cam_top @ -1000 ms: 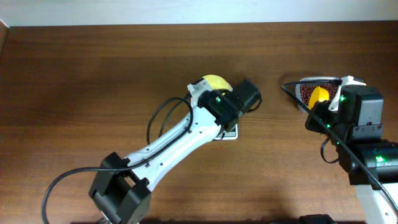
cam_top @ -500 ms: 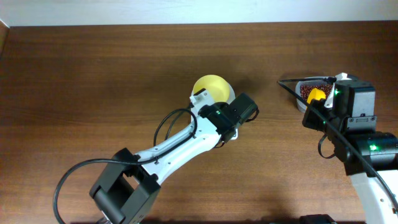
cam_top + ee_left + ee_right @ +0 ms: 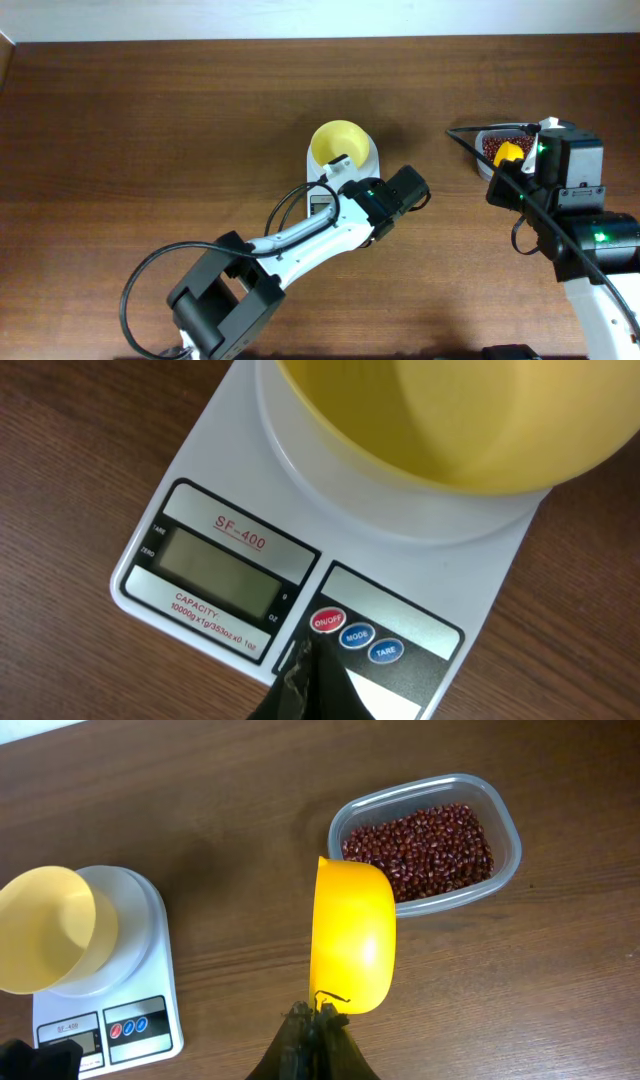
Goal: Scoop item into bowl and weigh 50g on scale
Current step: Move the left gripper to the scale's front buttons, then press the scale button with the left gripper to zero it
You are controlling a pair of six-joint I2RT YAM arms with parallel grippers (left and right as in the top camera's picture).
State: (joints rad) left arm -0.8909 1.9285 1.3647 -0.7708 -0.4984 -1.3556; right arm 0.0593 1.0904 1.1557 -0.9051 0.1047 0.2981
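The pale-yellow bowl (image 3: 338, 145) (image 3: 450, 420) stands on the white scale (image 3: 320, 204) (image 3: 215, 465), and it looks empty. The scale's grey display shows no digits. My left gripper (image 3: 306, 660) is shut and holds nothing. Its tip sits at the scale's front edge, just below the red ON/OFF button (image 3: 327, 621). My right gripper (image 3: 318, 1012) is shut on the handle of a yellow scoop (image 3: 352, 935) (image 3: 512, 152). The scoop hangs beside the clear tub (image 3: 508, 820) of reddish-brown beans (image 3: 425, 840) (image 3: 492, 147).
The left arm (image 3: 300, 235) slants across the table in front of the scale. The right arm's body (image 3: 575, 200) stands at the right, just in front of the tub. The table's back edge (image 3: 200, 40) runs along the top.
My left arm has drawn back toward the front and right, uncovering the bowl and most of the scale. The right arm shifted slightly at first and has held still since.
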